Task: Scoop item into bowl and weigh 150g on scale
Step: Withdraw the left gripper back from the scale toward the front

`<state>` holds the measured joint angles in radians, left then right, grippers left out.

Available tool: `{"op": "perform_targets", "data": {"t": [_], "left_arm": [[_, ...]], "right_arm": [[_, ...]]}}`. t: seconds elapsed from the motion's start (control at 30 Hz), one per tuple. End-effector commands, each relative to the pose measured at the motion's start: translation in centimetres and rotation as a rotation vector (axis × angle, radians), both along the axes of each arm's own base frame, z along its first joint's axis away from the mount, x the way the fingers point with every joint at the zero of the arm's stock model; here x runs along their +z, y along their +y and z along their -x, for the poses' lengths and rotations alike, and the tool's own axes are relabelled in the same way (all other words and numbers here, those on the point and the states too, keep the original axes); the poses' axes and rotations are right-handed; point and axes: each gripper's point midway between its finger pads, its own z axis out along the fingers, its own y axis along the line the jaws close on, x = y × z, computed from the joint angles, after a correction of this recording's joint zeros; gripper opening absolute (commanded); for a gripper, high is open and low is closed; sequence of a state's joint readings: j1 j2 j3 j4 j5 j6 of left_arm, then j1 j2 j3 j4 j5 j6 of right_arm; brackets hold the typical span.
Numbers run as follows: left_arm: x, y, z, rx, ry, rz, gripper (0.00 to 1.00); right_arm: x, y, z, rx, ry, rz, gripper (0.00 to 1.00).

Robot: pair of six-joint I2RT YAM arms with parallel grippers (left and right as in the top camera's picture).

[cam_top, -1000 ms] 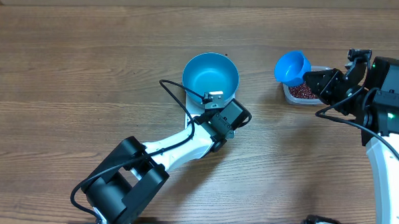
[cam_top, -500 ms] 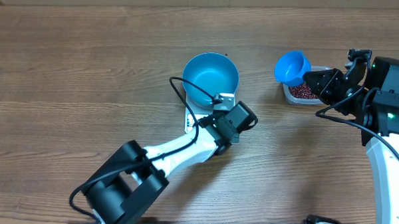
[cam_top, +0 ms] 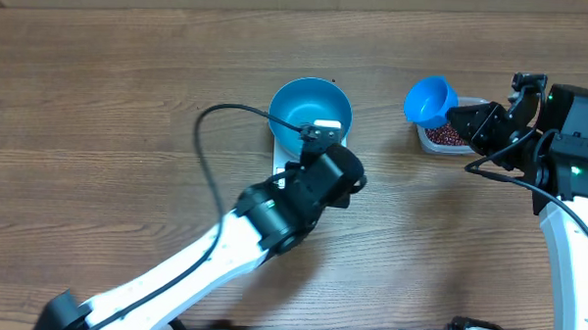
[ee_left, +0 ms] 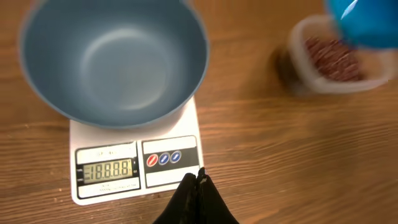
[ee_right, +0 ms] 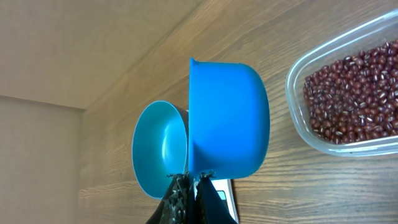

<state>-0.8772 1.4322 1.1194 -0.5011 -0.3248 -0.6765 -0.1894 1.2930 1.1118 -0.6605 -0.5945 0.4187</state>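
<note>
Centrally, an empty blue bowl [ee_left: 118,62] sits on the white scale [ee_left: 109,169] (digits show on its display). The left gripper [ee_left: 198,183] hangs just before the scale's front edge, jaws pressed together with nothing between them. Off to the right, the right gripper [ee_right: 189,183] has its jaws clamped on the handle of a blue scoop [ee_right: 227,121], tipped on its side near a clear tub [ee_right: 300,118]. The beans [ee_right: 354,93] lie in that tub, on the wooden table [ee_left: 280,155].
</note>
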Motion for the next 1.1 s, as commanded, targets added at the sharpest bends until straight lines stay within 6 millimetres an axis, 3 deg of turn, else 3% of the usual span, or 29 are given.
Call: {"op": "perform_targets", "data": {"t": [0.0, 0.13, 0.4, 0.73, 1.07], "left_arm": [[3.8, 1.0, 0.4, -0.016, -0.058, 0.044, 0.04], [4.4, 2.7, 0.8, -0.129, -0.112, -0.104, 0.04], [1.4, 5.6, 1.8, -0.334, -0.069, -0.418, 0.04], [-2.0, 6.4, 3.0, -0.407, 0.066, -0.347, 0.05], [-0.5, 9.8, 2.0, -0.363, 0.041, -0.322, 0.04]], "right_arm": [[1.6, -0.1, 0.1, -0.001, -0.04, 0.012, 0.04], [1.5, -0.1, 0.2, -0.001, -0.036, 0.011, 0.04], [1.4, -0.1, 0.3, 0.001, -0.033, 0.014, 0.04], [1.2, -0.3, 0.3, 0.001, -0.033, 0.035, 0.04], [1.2, -0.3, 0.3, 0.001, -0.033, 0.035, 0.04]]}}
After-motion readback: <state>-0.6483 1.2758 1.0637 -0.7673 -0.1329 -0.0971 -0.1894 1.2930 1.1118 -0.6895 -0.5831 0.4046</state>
